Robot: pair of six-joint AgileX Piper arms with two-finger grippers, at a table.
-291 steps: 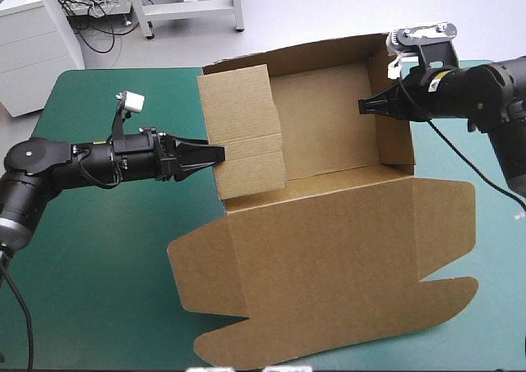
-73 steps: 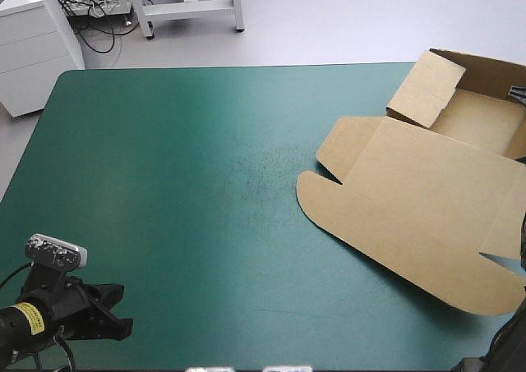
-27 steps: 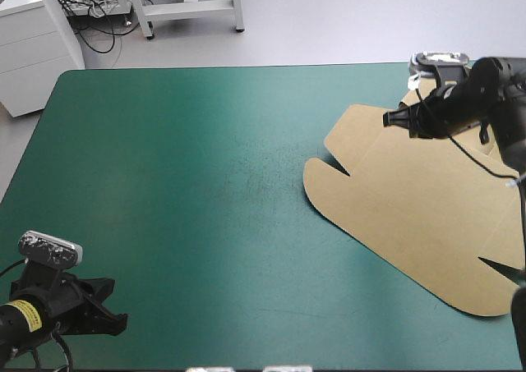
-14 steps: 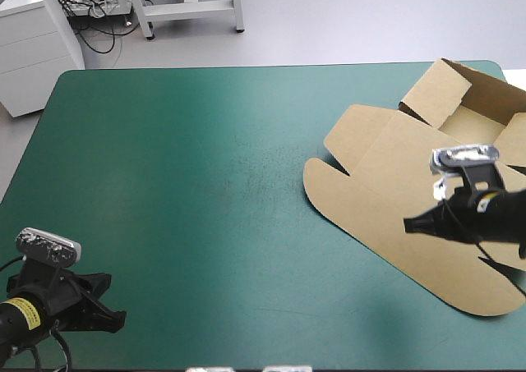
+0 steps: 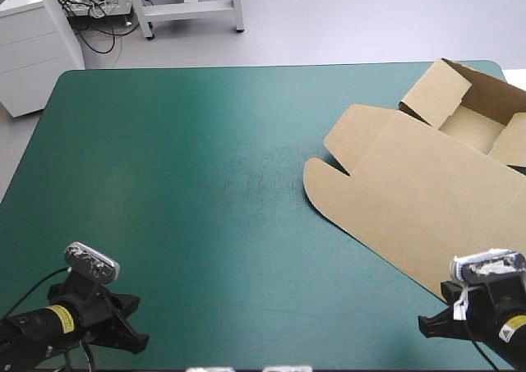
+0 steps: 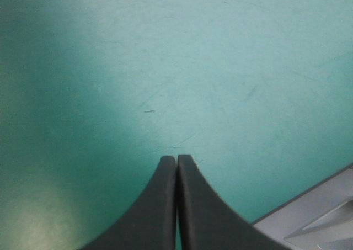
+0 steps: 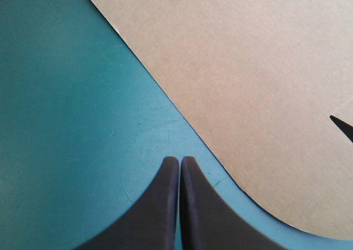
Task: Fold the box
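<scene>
The brown cardboard box lies open at the right side of the worktop. Its shallow tray sits in the far right corner with its walls raised, and its broad lid lies flat on the teal-green cover. From tray to lid the box points out of that corner toward the middle of the near edge. The lid's long free edge runs slantwise, from a rounded tab near the worktop's centre down toward the near right corner. The left pincer is low at the near left corner, well apart from the box. Its black fingers are pressed together into one point over bare cover and hold nothing. The right pincer is at the near right corner with its fingers likewise closed tip to tip and empty. It sits just beside the lid's slanting edge, and the brown board lies ahead of it, not touched. The cover shows faint scuffs and is otherwise bare across its left and middle. Beyond the far edge is pale grey floor, with a white cabinet off the far left corner and white metal frame legs further back.
</scene>
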